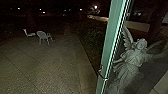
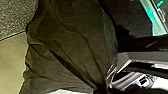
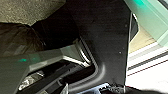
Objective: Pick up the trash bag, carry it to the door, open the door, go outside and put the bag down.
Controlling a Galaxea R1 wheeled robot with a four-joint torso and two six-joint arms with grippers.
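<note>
In the left wrist view the dark trash bag (image 2: 72,42) looms large, its cloth-like folds drawn together into a narrow neck. My left gripper (image 2: 100,90) is shut on that gathered neck. Part of the same bag (image 3: 18,37) also appears in the right wrist view, beside the robot's dark plate. The door's pale green edge (image 1: 110,37) stands upright right of centre in the head view, with a handle (image 1: 102,75) low on it. A strip of green frame (image 3: 150,20) is visible in the right wrist view.
Paved ground (image 1: 47,65) stretches ahead and to the left under a dark sky. Farther off stand pale chairs (image 1: 43,36). A dark planted strip (image 1: 91,40) borders the paving. Right of the door edge is a winged statue (image 1: 133,57).
</note>
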